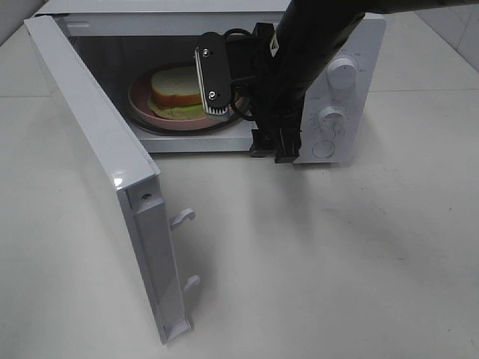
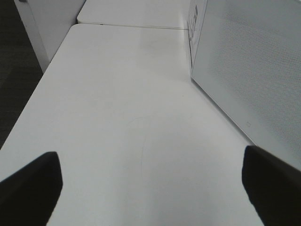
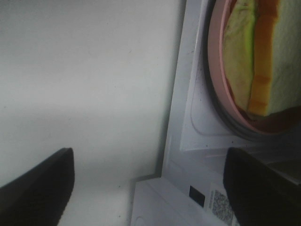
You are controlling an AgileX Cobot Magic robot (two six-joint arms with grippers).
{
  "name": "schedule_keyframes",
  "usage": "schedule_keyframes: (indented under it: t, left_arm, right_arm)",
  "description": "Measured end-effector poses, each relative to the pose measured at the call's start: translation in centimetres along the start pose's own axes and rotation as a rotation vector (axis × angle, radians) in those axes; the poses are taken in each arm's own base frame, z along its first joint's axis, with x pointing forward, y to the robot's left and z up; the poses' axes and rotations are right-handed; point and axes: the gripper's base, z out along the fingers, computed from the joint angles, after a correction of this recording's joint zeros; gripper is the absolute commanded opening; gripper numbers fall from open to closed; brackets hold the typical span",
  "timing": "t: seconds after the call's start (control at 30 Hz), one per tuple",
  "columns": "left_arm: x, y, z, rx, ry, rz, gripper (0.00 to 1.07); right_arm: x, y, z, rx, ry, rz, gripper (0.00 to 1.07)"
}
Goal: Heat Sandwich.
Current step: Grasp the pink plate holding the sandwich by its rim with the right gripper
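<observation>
The sandwich [image 1: 176,88], white bread over green lettuce, lies on a round pink plate [image 1: 138,101] inside the open microwave [image 1: 352,45]. My right gripper [image 1: 247,112] hangs at the mouth of the oven, just right of the plate, open with nothing between its fingers. In the right wrist view the sandwich [image 3: 263,52] and the plate's rim [image 3: 217,61] sit past the open gripper [image 3: 150,193], apart from it. My left gripper [image 2: 150,188] is open over bare table and is out of the exterior high view.
The microwave door [image 1: 97,149] swings wide toward the front left, its latch hooks [image 1: 183,217] sticking out. Two dials [image 1: 343,71] are on the control panel. In the left wrist view a white dotted microwave panel [image 2: 254,70] stands beside the gripper.
</observation>
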Motion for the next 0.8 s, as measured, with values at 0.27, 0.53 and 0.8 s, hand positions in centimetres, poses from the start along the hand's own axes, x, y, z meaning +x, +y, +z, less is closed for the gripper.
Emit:
schedule_keyframes:
  t: [0.27,0.53,0.8]
  left_arm:
    - [0.0,0.0,0.0,0.000,0.000,0.000,0.98]
    - [0.0,0.0,0.0,0.000,0.000,0.000,0.98]
    - [0.0,0.0,0.0,0.000,0.000,0.000,0.98]
  right_arm:
    - [-1.0,-1.4,2.6,0.018,-0.015,0.005,0.82]
    - [-1.8,-2.3,4.9,0.014,-0.023,0.018,0.81]
    - [-3.0,-3.1,7.2,0.017,-0.035,0.017,0.79]
